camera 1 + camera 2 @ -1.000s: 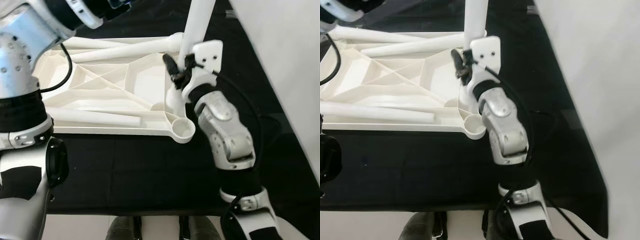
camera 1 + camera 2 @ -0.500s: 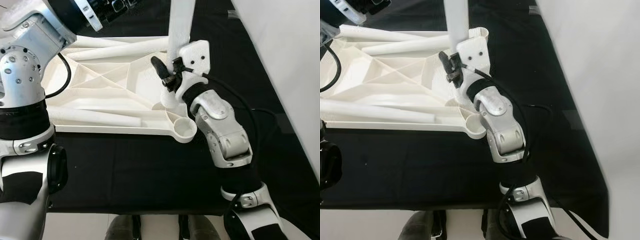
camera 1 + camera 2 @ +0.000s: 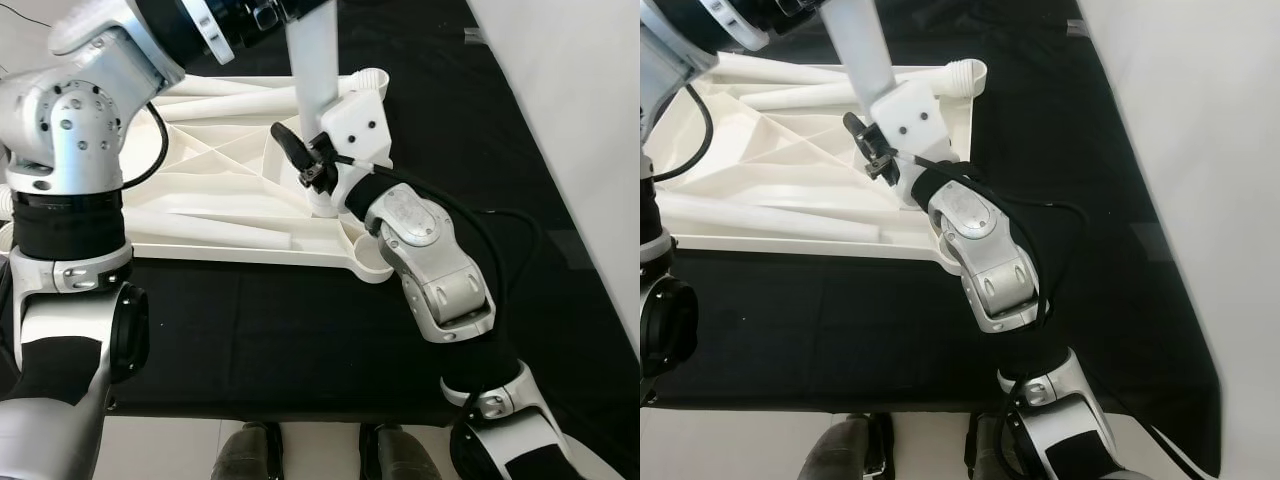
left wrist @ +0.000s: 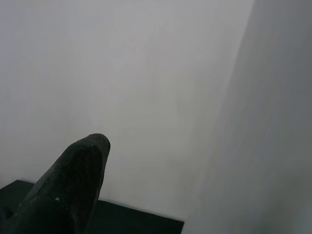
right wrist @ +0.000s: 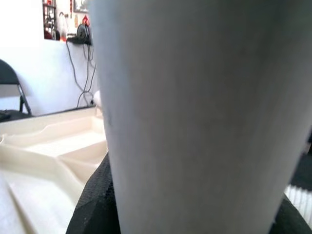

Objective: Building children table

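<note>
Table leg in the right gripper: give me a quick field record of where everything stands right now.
held leg: white table leg, roughly upright, foot near the tabletop's near right corner
right gripper: shut on the table leg, low on it
left gripper: up at the leg's upper part; grip unclear
tabletop: white, upside down on black mat
loose legs: lying on the tabletop
corner socket: empty

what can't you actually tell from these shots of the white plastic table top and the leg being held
- Bottom end of the upright white plastic table leg: left eye view, hidden behind the right gripper and its wrist mount, so its seating in the upturned white plastic table top is unclear.
- Top of the leg: cut off by the picture's edge.
- Left gripper: left wrist view shows one black finger against blank wall, so its grip is unclear.
</note>
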You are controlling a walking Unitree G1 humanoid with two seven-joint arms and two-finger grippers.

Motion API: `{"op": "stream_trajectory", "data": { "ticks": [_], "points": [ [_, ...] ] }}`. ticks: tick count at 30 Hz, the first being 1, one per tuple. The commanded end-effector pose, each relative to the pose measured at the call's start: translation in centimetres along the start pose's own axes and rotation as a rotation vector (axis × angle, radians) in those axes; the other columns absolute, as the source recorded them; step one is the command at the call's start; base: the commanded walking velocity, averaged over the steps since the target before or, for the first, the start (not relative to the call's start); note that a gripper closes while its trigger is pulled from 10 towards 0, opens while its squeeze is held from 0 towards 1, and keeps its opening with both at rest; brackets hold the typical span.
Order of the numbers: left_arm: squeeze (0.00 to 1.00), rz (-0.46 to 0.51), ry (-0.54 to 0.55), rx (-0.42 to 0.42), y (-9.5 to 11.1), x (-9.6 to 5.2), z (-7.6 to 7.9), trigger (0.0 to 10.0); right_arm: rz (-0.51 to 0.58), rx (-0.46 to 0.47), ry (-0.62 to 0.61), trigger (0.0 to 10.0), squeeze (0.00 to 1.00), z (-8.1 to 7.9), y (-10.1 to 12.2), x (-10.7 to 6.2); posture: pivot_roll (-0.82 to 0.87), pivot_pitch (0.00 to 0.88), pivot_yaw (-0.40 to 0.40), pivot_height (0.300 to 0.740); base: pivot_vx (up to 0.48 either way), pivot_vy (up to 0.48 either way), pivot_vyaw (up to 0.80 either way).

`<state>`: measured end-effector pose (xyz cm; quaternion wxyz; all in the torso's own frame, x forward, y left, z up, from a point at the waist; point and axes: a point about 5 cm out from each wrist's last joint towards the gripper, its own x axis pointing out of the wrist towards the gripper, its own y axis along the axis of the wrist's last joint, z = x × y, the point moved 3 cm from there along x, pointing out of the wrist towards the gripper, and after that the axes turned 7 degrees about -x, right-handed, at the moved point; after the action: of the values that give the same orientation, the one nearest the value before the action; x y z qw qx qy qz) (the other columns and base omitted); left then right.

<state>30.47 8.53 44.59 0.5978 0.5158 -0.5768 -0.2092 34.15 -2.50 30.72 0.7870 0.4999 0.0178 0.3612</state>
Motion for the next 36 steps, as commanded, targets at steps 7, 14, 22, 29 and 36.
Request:
{"op": "stream_trajectory", "data": {
  "ticks": [7, 14, 22, 29, 36],
  "points": [
    [0.0, -0.02, 0.007, 0.114, 0.0, 0.8, -0.1, 0.0, 0.017, -0.124, 0.048, 10.0, 0.0, -0.6, 0.4, 0.7, 0.01, 0.158, 0.049, 0.74, 0.0, 0.0, 0.0],
    [0.0, -0.012, 0.063, 0.248, 0.9, 1.2, -0.6, 0.0, -0.006, -0.169, 0.05, 10.0, 0.0, -0.1, -0.3, 0.9, 0.01, 0.143, 0.028, 0.74, 0.0, 0.0, 0.0],
    [0.0, 0.063, 0.071, 0.31, 2.4, 1.2, -0.5, 0.0, -0.017, -0.16, 0.069, 10.0, 0.0, -0.5, -0.7, 1.2, 0.01, 0.129, 0.018, 0.74, 0.0, 0.0, 0.0],
    [0.0, 0.095, 0.066, 0.323, 2.7, 1.1, -0.4, 0.0, -0.045, -0.111, 0.072, 10.0, 0.0, -0.7, -1.6, 1.3, 0.01, 0.122, 0.013, 0.74, 0.0, 0.0, 0.0],
    [0.0, 0.105, 0.022, 0.314, 2.9, 1.0, 0.0, 0.0, -0.045, -0.006, 0.121, 10.0, 1.0, -0.9, -2.1, 1.2, 0.01, 0.113, 0.007, 0.74, 0.0, 0.0, 0.0]
  ]
}}
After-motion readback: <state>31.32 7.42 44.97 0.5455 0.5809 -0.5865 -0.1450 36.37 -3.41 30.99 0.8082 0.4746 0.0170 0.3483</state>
